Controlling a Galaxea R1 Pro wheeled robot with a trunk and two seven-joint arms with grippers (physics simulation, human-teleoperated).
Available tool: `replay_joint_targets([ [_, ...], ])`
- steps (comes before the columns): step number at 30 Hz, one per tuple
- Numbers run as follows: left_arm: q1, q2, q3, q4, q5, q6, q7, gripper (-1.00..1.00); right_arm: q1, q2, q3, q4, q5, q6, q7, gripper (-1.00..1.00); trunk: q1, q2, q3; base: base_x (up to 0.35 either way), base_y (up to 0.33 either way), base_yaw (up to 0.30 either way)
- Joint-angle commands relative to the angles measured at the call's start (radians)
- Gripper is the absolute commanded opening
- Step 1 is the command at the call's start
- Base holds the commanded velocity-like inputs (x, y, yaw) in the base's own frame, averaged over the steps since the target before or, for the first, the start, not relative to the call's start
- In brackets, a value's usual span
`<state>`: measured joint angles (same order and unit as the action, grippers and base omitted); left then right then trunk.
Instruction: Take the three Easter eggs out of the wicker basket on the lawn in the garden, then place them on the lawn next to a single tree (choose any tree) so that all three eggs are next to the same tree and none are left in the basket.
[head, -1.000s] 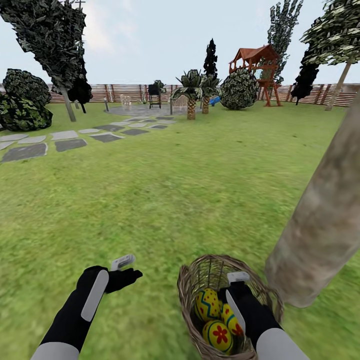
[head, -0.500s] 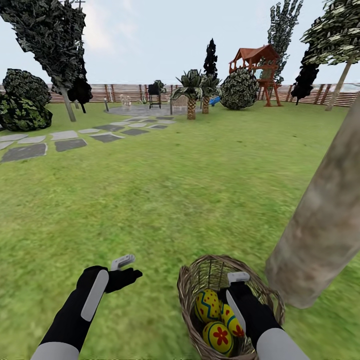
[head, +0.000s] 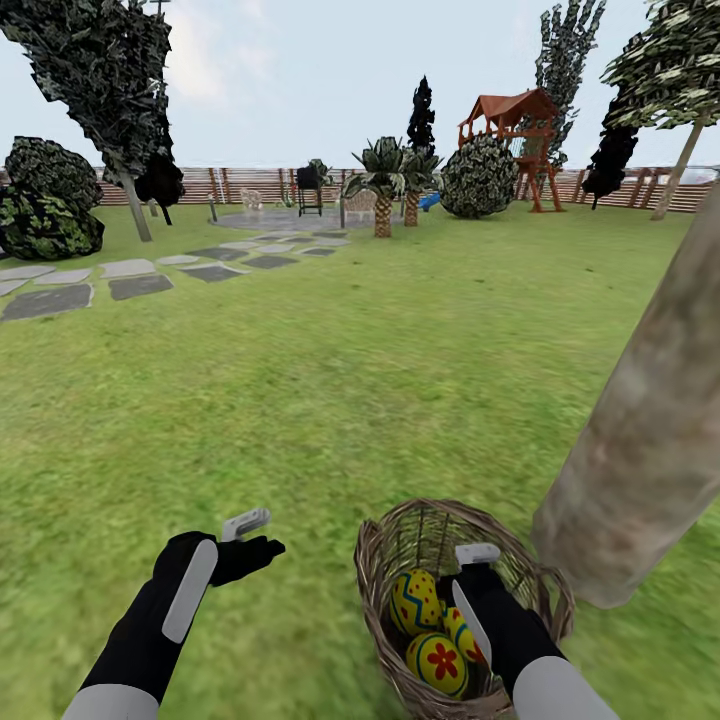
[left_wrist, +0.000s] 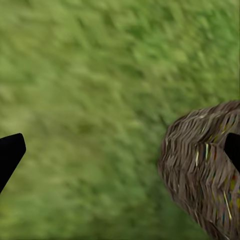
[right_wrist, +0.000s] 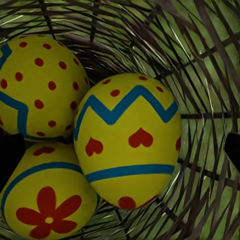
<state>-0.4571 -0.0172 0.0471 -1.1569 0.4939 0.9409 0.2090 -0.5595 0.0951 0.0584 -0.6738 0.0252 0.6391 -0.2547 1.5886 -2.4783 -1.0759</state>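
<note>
Garden scene: wide lawn (head: 330, 380) runs back to a wooden fence (head: 260, 185), with grey stepping stones (head: 140, 288), palms (head: 383, 190), a round bush (head: 480, 178) and a red-roofed play tower (head: 515, 140) far off. Thick pale tree trunk (head: 650, 420) leans up the right side, base on the grass just beside the wicker basket (head: 385, 580). Basket sits on the lawn near the robot, all 3 Easter eggs inside, touching each other: dotted egg (right_wrist: 37, 85), heart egg (right_wrist: 127, 137), flower egg (right_wrist: 45, 200). Right gripper (head: 472, 572) hangs inside the basket rim over the eggs; its dark tips show at both edges of the wrist view, jaws apart, heart egg between them, untouched. Left gripper (head: 250, 535) hovers over bare grass left of the basket, jaws apart, holding nothing.
</note>
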Motion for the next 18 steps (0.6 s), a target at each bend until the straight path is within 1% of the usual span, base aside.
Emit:
replay_joint_targets([
  [1,0.0,-0.001,0.002,-0.001,0.011,0.004,0.009,1.0,0.0,0.0,0.003,-0.001,0.003,0.007,-0.003,1.0,0.004,-0.008,-0.004,0.0,0.0,0.0],
  [3,-0.001,-0.002,0.002,0.0,0.011,0.004,0.009,1.0,0.0,0.0,0.003,-0.001,0.004,0.007,-0.004,1.0,0.011,-0.022,-0.01,0.0,0.0,0.0],
  [18,0.0,-0.004,0.002,0.0,0.011,0.004,0.008,1.0,0.0,-0.004,0.0,-0.004,0.007,0.005,-0.008,1.0,0.018,-0.025,-0.068,0.0,0.0,0.0],
])
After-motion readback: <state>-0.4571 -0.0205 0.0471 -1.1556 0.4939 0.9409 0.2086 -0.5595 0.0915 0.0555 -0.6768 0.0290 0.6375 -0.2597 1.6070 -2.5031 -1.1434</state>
